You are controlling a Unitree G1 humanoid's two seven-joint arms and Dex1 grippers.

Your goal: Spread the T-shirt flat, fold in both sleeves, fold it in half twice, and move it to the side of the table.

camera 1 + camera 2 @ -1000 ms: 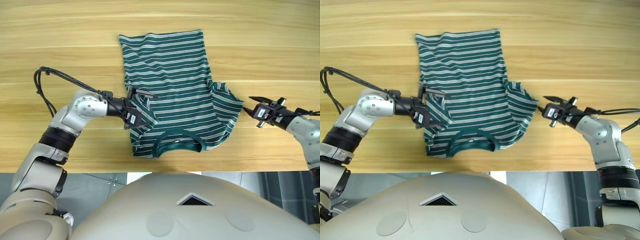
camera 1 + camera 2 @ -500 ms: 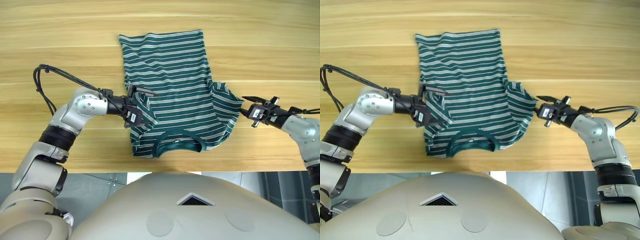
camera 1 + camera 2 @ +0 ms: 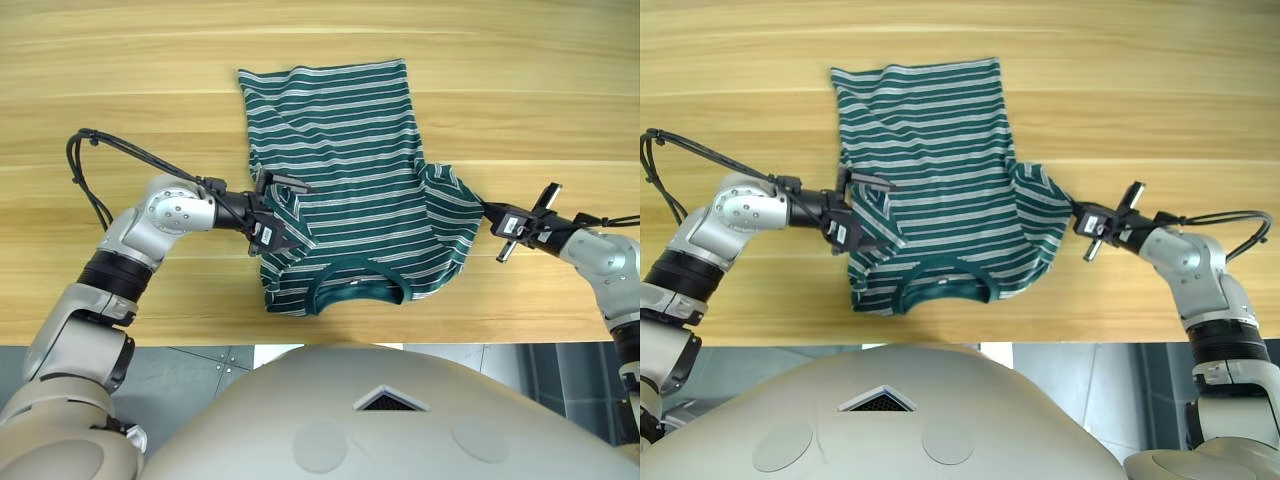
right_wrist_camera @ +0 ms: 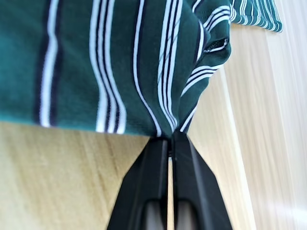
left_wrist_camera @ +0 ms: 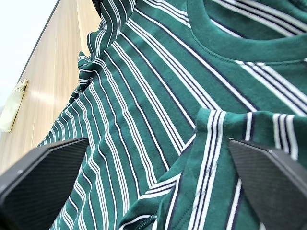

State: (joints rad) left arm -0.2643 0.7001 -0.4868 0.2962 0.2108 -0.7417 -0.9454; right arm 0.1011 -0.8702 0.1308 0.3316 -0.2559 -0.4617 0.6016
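T-shirt (image 3: 345,170) lies mid surface (image 3: 120,80), collar toward the robot, near half rumpled. Left gripper (image 3: 283,216): jaws wide, astride a fold at the T-shirt's left shoulder. Right gripper (image 3: 487,210): jaws closed, pinching the T-shirt's right edge.

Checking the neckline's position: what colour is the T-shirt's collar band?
Plain dark green, unstriped; the collar band of the T-shirt shows best in the left wrist view.

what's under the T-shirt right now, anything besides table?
The wooden table shows on every side of the T-shirt, which lies on it. The left sleeve is folded over the body, hiding that cloth. Whatever lies beneath the fabric is covered.
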